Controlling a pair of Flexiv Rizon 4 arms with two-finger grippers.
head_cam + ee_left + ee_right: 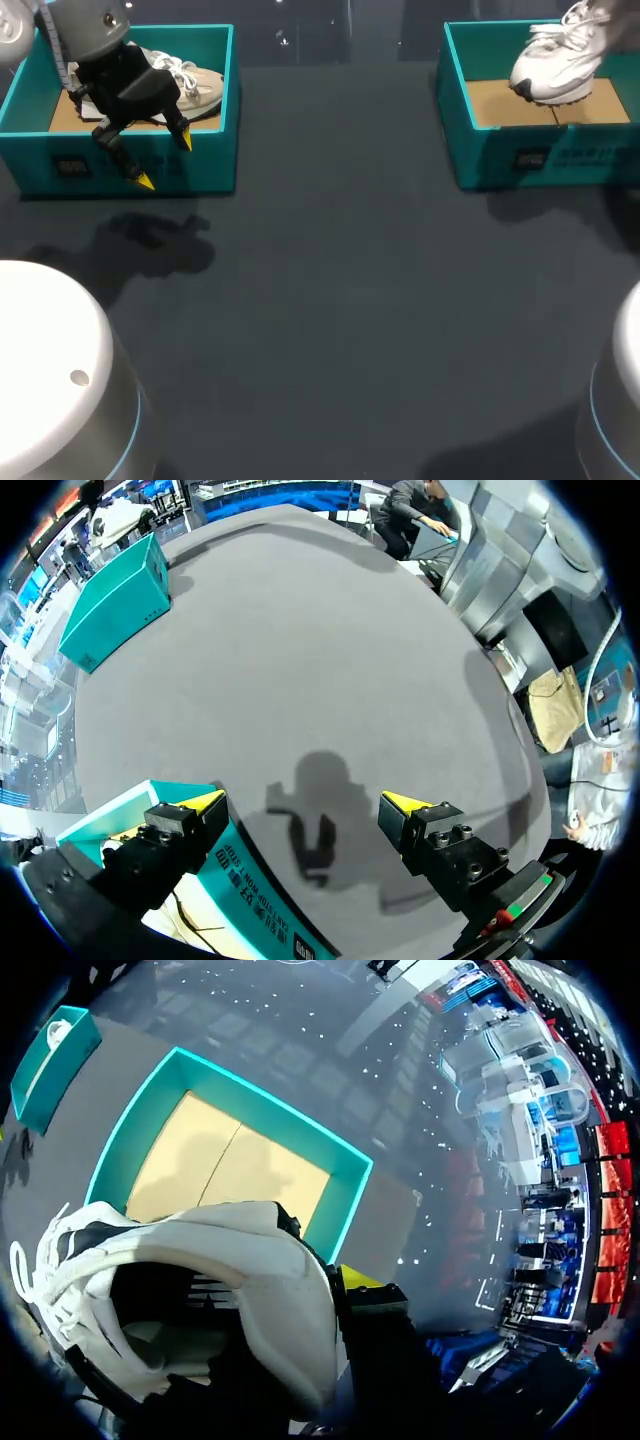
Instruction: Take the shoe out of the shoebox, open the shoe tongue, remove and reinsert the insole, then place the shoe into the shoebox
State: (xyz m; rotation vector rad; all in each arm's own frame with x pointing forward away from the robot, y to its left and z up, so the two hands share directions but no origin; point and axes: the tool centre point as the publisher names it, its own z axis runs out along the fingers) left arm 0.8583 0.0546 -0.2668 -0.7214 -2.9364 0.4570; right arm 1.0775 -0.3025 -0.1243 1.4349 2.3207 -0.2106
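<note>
White shoe (pixel 553 65) hangs toe-down over the teal shoebox (pixel 540 155) at the frame's upper right. Only the right wrist view shows the right end effector (pixel 345 1285) pinching its heel end. Upper left, the left end effector (pixel 165 160) is spread and empty over the front wall of another shoebox (pixel 205 165).

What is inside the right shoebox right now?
Inside the right shoebox only a bare brown cardboard floor shows. The white shoe is held over it in the right hand.

Shoe (pixel 203 90) in left shoebox (pixel 205 165); sneaker (pixel 553 66) above right shoebox (pixel 480 150).
</note>
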